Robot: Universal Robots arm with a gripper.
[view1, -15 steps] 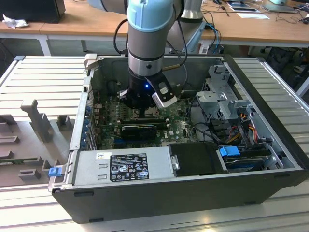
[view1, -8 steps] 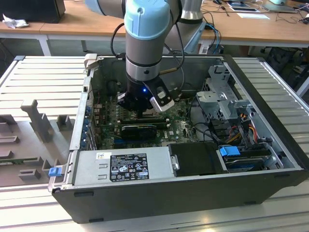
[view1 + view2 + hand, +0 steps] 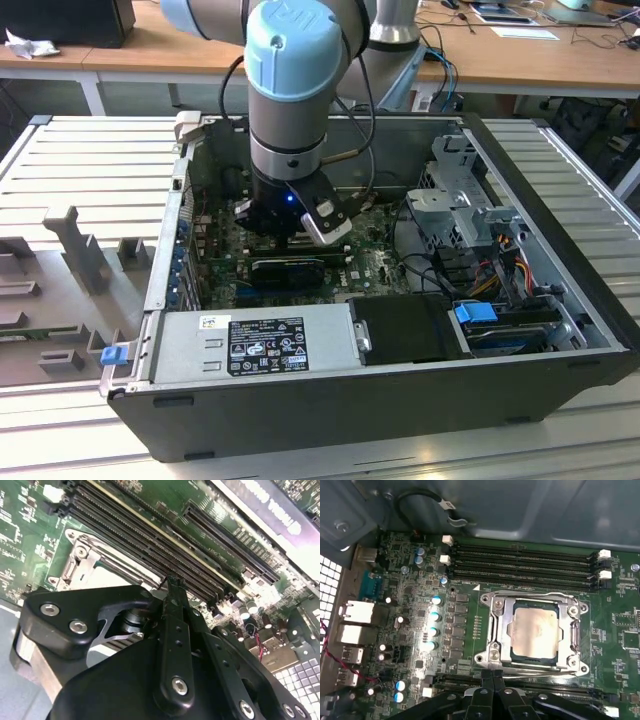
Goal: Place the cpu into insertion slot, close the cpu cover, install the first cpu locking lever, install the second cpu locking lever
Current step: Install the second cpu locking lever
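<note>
In the first wrist view the cpu (image 3: 535, 632) lies flat in the insertion slot (image 3: 577, 611), its pale metal top showing through the window of the cpu cover (image 3: 502, 630), which lies down over it. One thin locking lever (image 3: 530, 595) runs along the socket's edge by the memory slots, and another (image 3: 545, 668) runs along the opposite edge. My gripper (image 3: 492, 676) is shut, with its tips together right at that second lever's edge. The second wrist view shows a finger (image 3: 173, 610) over the board beside the socket (image 3: 80, 562). In the exterior view the gripper (image 3: 290, 232) is down inside the computer case.
Long black memory slots (image 3: 520, 562) lie beside the socket. A black card (image 3: 288, 270) and the power supply (image 3: 255, 340) sit towards the case front. The drive cage (image 3: 455, 205) and cables (image 3: 495, 265) fill the exterior view's right. Case walls (image 3: 165, 250) hem the arm in.
</note>
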